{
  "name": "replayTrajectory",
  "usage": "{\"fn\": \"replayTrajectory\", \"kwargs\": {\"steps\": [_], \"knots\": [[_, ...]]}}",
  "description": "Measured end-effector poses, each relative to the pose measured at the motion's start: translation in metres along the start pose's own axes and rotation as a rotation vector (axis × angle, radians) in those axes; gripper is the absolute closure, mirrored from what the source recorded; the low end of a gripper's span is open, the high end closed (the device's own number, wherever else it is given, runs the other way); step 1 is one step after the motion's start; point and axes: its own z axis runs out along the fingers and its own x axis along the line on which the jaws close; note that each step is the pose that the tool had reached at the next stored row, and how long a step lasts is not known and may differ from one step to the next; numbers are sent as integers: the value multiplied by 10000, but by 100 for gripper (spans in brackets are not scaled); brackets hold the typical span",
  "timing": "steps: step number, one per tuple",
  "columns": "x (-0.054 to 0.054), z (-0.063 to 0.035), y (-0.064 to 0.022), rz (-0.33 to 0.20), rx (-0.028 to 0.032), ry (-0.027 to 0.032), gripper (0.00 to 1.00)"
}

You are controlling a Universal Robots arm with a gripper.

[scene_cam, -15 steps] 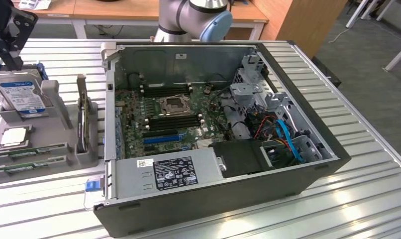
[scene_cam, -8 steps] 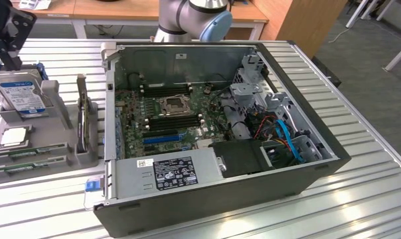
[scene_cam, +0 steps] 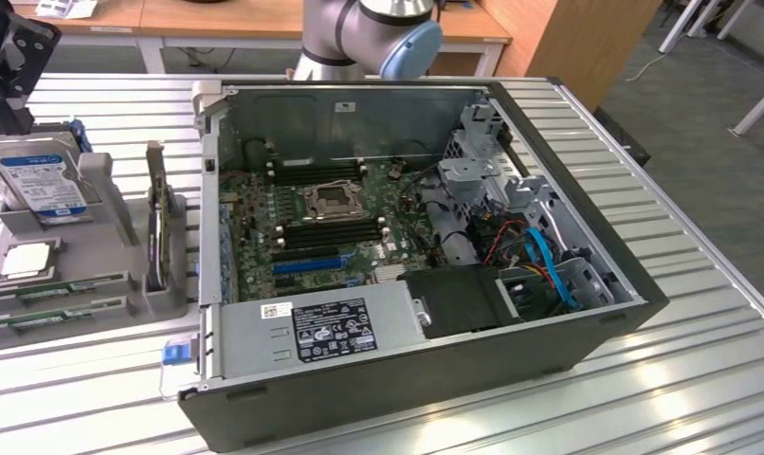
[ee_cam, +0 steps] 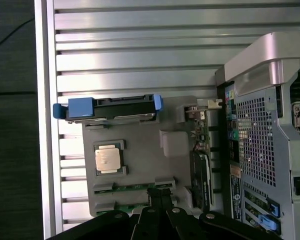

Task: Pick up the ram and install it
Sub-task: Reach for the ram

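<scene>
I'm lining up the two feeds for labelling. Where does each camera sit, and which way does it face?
Exterior view: off the arm, high, looking down into the open computer case; the arm shows beyond it.
Wrist view: on the wrist, looking down on the grey parts holder; the shut end effector shows.
Both share: holder, hard drive, ram, case.

A slatted metal table (scene_cam: 699, 284) carries two things. An open computer case (scene_cam: 395, 393) lies on its side across the frame's centre, and a grey parts holder (scene_cam: 165, 301) sits just beside it, at middle left.
</scene>
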Motion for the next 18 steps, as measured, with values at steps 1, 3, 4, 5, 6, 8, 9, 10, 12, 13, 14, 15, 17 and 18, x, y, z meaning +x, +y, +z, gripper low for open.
{"fn": "replayTrajectory", "kwargs": {"steps": [1, 3, 4, 5, 6, 8, 9, 10, 12, 13, 14, 15, 17, 18], "knots": [[9, 0, -1, 0, 0, 0, 90], [29, -1, -2, 0, 0, 0, 90], [40, -1, -3, 0, 0, 0, 90], [50, -1, -4, 0, 0, 0, 90], [61, -1, -5, 0, 0, -1, 90], [85, -2, -6, 0, 1, 0, 90], [99, -2, -7, 0, 0, 0, 90], [113, -2, -9, 0, 0, 0, 90], [136, -2, -10, 0, 0, -1, 90], [145, -2, -11, 0, 0, 0, 90], [153, -3, -11, 0, 0, 0, 90], [158, -3, -12, 0, 0, 0, 90], [158, -3, -12, -1, 0, 0, 90], [158, -3, -12, -1, 0, 0, 90]]}}
